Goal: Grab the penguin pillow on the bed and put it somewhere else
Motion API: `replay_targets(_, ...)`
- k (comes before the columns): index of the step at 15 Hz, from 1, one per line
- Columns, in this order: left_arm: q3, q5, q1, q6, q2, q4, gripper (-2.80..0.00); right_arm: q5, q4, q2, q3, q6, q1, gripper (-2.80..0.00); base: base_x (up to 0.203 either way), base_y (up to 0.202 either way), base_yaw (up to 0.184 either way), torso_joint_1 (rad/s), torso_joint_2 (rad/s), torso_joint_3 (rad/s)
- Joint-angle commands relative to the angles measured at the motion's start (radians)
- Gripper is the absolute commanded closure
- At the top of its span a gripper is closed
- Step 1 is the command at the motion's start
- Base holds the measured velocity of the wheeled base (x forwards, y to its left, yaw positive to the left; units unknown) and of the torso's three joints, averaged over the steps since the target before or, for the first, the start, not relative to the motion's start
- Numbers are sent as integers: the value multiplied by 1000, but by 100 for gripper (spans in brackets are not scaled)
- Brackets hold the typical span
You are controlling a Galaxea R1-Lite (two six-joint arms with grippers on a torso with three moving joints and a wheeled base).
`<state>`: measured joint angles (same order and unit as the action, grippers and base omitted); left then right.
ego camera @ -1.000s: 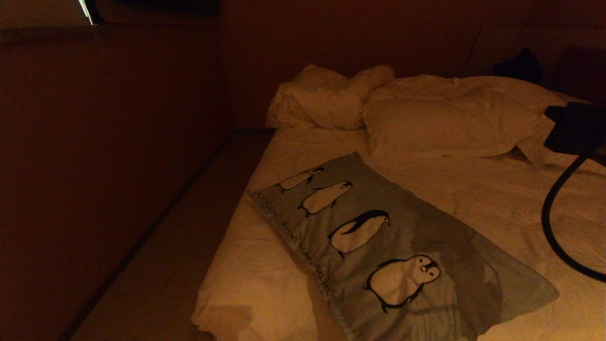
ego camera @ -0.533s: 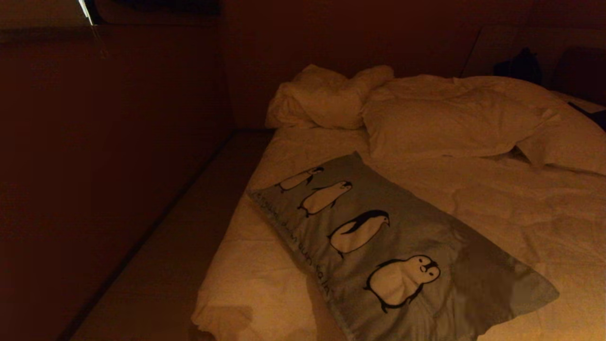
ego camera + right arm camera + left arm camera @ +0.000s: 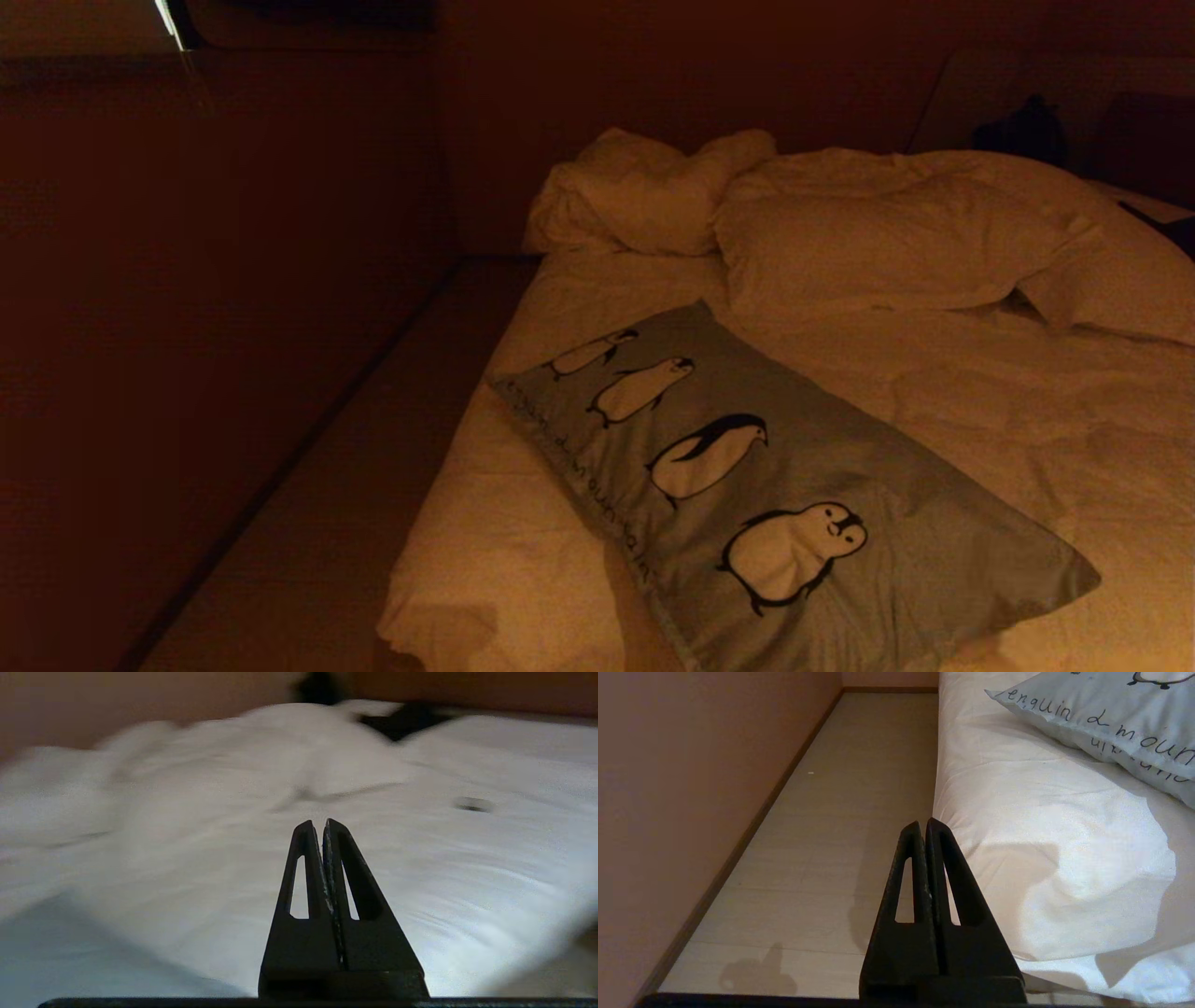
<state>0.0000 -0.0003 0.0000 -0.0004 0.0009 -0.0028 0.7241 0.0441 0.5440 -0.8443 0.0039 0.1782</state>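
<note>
Left wrist view: penguin pillow (image 3: 1111, 723) print reads "enguin", rest cut off. Left gripper (image 3: 923, 825) and right gripper (image 3: 319, 825) both clenched, empty

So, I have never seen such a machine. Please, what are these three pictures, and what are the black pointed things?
It is a two-armed robot beside a bed. The head camera looks down at the bed, where the penguin pillow lies near the edge, with plain white pillows behind it. The other two pictures come from cameras on its wrists. Each black pointed shape is a gripper, its two fingers pressed shut and holding nothing. The left gripper points along the floor beside the bed; the right gripper hangs over the white bedding.
</note>
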Motion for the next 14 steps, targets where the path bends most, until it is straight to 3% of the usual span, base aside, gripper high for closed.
replay_targets(1,3,0,0,-1,1,0,0,124,136,-123,2,-87,-69,0,0,0,0,0,0,0)
replay_targets(4,3,0,0,-1,1,0,0,109,140,-223,0,-184,-126,0,0,0,0,0,0,0)
replay_targets(14,3,0,0,-1,1,0,0,62,201,-387,8,-254,-171,0,0,0,0,0,0,0)
